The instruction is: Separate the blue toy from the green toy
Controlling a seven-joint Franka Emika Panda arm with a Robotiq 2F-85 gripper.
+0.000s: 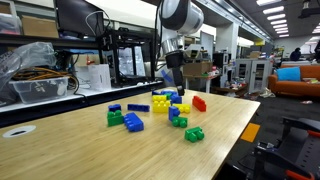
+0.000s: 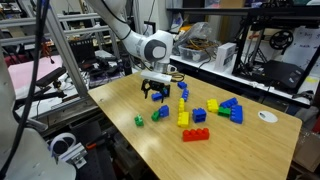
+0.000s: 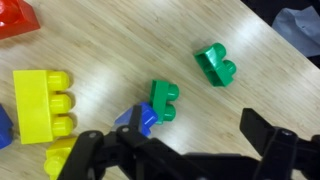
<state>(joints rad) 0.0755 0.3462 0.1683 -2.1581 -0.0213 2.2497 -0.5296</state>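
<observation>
The small green toy (image 3: 165, 98) lies on the wooden table, joined to the small blue toy (image 3: 142, 119). The pair also shows in both exterior views (image 1: 178, 121) (image 2: 160, 114). My gripper (image 3: 180, 148) is open and empty, hovering above the table just beside the pair. In the wrist view its left finger covers part of the blue toy and its right finger stands well clear over bare wood. The gripper shows in both exterior views (image 1: 175, 88) (image 2: 155, 93), pointing down.
A chunkier green block (image 3: 216, 63) lies apart from the pair. A yellow brick (image 3: 42, 102) and a red brick (image 3: 18, 18) lie nearby. More blue, yellow and green bricks (image 1: 133, 122) are scattered over the table (image 1: 80, 150). Shelves and clutter stand behind it.
</observation>
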